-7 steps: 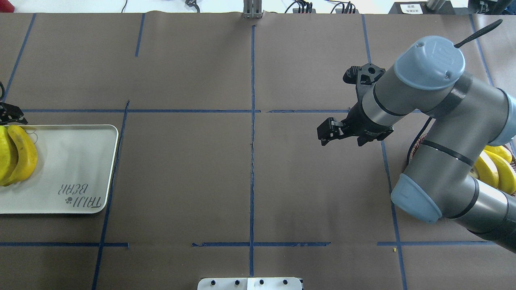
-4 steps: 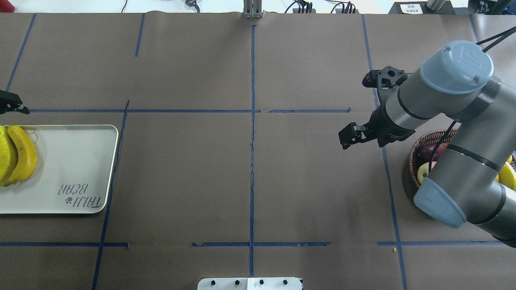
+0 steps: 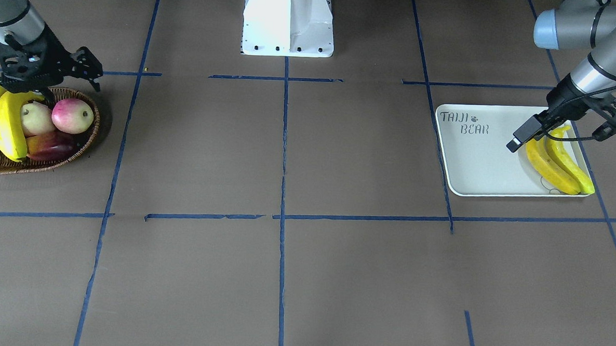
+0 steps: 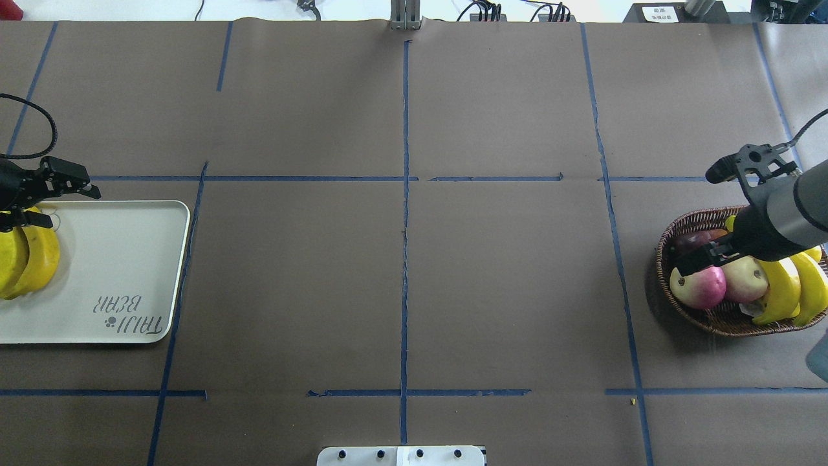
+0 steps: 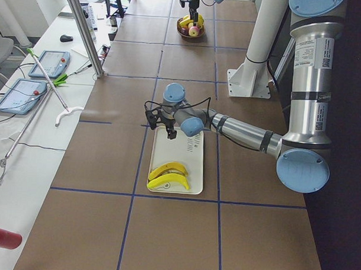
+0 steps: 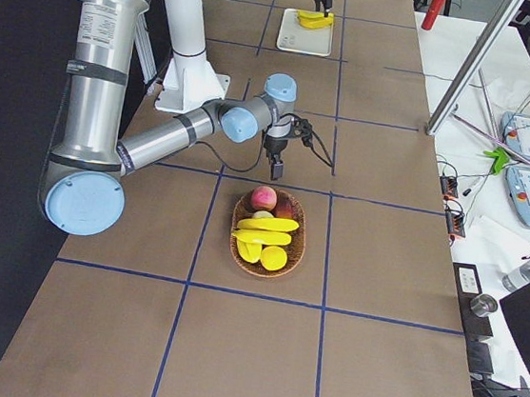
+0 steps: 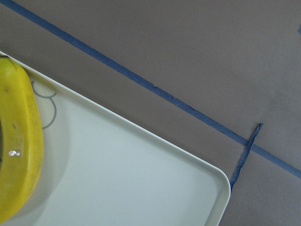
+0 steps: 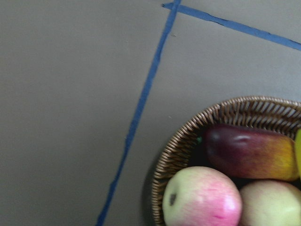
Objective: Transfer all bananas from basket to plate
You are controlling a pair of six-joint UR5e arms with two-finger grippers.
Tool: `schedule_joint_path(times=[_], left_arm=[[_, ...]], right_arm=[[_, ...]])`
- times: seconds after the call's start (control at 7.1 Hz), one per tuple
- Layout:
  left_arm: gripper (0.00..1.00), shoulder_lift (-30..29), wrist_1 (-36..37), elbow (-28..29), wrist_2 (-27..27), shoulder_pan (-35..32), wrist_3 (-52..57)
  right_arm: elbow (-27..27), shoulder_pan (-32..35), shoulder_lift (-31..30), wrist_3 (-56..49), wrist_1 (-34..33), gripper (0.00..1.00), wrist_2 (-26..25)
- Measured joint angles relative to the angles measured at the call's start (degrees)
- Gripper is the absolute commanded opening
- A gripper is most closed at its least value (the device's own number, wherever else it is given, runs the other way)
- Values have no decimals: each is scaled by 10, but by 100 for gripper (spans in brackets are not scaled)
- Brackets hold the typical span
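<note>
- Overhead exterior view: left gripper (image 4: 68, 206) is hovering open, empty, over the plate (image 4: 116, 259) beside two bananas (image 4: 35, 255).
- Right gripper (image 4: 692, 262) is hanging over the basket (image 4: 711, 321), wide open.

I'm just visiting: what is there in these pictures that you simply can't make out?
- Number of bananas left in the basket: overhead, the right arm covers some; the front-facing view's edge cuts them off.
- Whether the left claw is open or shut: seen side-on in the front-facing view, partly cut by the overhead edge.
- Bear face on the plate: the two bananas there hide most of it.
</note>
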Motion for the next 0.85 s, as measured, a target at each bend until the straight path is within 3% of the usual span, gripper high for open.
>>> schedule_joint_path(times=[0.42,0.85], left_arm=[[100,0,-1,-6,0,3,-1],[100,0,-1,-9,0,4,-2]], right_arm=[[-52,26,-85,-46,137,94,2],[-79,36,-93,-44,172,93,5]])
